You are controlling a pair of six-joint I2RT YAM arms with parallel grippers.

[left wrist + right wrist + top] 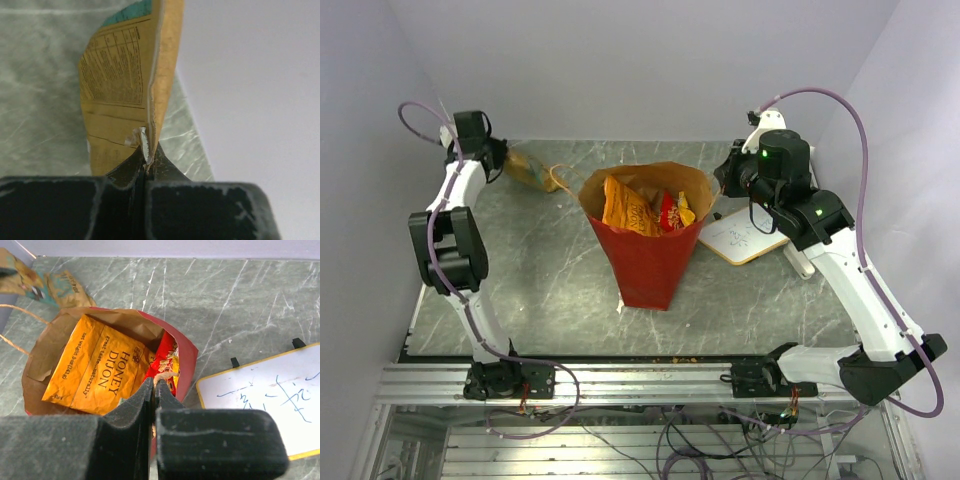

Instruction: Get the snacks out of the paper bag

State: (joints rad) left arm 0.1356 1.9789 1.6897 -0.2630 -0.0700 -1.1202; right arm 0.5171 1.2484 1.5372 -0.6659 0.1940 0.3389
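Note:
The red paper bag (650, 262) stands open at mid-table, brown inside. An orange "Honey Dijon" packet (100, 367) and a red packet (166, 355) stand in it; both also show in the top view, the orange one (625, 208) left of the red one (668, 210). My right gripper (155, 385) is at the bag's right rim (705, 195), shut on its twisted paper handle (163, 375). My left gripper (146, 159) is at the back left, shut on the edge of a gold packet (120, 85) with a teal top, held near the table (528, 168).
A white wood-framed board (745, 235) with blue scribbles lies right of the bag, also in the right wrist view (270, 400). The bag's other handle (558, 180) sticks out leftwards. Walls enclose the table.

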